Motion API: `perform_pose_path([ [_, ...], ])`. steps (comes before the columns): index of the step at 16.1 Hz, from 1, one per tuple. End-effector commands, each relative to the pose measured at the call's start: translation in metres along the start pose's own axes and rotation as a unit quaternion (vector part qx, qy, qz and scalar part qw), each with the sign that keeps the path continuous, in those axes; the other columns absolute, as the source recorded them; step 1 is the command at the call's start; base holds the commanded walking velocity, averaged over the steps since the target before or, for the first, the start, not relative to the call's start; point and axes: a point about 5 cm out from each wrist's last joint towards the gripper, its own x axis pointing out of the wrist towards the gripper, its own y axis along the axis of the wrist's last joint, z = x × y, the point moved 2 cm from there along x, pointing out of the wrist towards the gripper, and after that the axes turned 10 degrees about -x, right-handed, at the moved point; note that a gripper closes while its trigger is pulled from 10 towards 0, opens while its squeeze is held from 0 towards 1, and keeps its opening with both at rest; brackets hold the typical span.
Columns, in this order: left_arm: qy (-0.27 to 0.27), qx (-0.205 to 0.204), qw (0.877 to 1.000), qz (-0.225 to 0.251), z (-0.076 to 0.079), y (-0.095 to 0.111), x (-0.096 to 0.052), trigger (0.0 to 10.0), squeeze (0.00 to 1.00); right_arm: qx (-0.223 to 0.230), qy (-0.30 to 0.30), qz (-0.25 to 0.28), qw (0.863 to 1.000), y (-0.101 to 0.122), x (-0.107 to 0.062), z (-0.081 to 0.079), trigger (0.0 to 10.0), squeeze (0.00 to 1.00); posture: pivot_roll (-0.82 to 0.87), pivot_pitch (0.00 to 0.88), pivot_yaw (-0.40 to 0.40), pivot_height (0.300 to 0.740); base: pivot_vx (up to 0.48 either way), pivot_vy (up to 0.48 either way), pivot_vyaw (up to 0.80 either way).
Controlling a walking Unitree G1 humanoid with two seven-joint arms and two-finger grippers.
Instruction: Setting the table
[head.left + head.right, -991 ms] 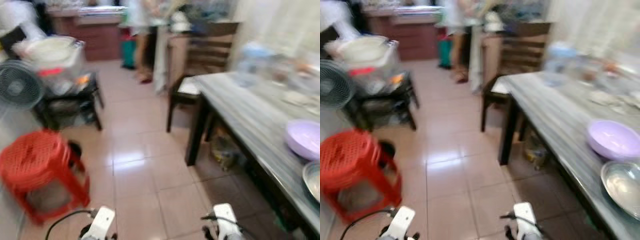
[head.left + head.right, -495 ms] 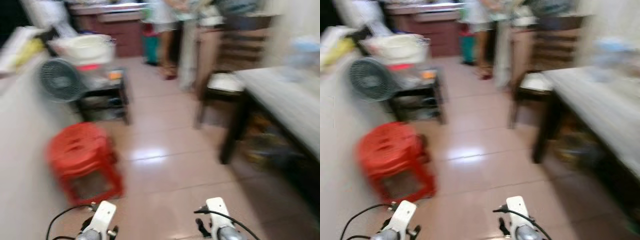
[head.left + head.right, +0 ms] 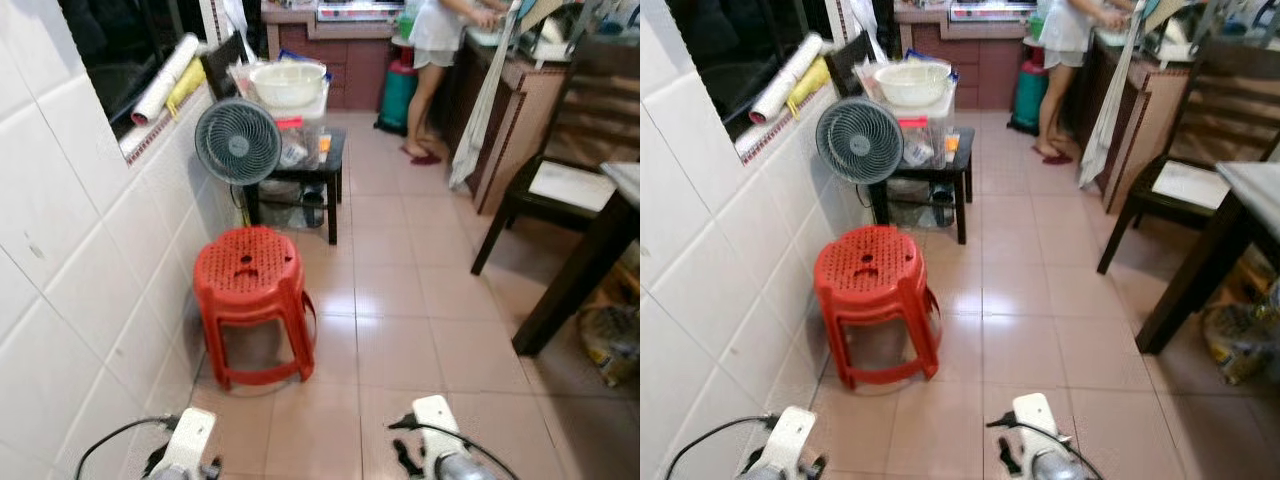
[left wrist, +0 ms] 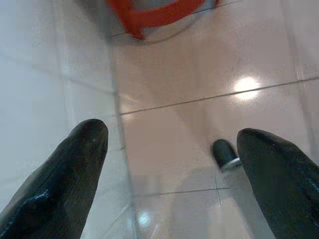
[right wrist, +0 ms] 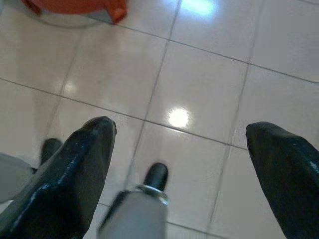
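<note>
The robot's 2 arms hang low over the tiled floor (image 3: 420, 300). The left gripper (image 4: 169, 164) and right gripper (image 5: 184, 154) are spread wide and carry nothing, presumably because it is walking. The dark wooden table (image 3: 615, 230) stands at right; no tableware is visible.

Home kitchen: tiled floor (image 3: 400, 330), counter (image 3: 340, 15), stool (image 3: 250, 300).

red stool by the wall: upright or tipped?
Upright. The red stool stands on its legs on the tiled floor, perforated seat facing up, beside the white tiled wall.
</note>
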Motion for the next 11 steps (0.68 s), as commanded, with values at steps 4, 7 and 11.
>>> perform_pose_path([
  [4, 0.004, -0.004, 1.0, -0.001, 0.003, -0.001, 0.0, 10.0, 0.0, 0.007, -0.007, 0.015, 1.0, 0.003, 0.0, 0.003, 10.0, 0.0, -0.15, 0.0, 0.015, 0.74, 0.0, 0.0, 0.0],
  [7, 0.012, -0.023, 1.0, -0.001, -0.007, -0.001, -0.001, 10.0, 0.0, 0.018, -0.009, 0.033, 0.999, 0.015, 0.001, 0.013, 10.0, 0.0, -0.08, 0.0, -0.043, 0.74, 0.0, 0.0, 0.76],
  [11, 0.06, -0.122, 0.991, 0.003, -0.022, -0.01, -0.004, 10.0, 0.0, -0.068, 0.043, 0.041, 0.996, 0.032, 0.004, -0.007, 10.0, 0.0, 0.04, 0.0, -0.1, 0.74, 0.0, 0.0, 0.19],
])
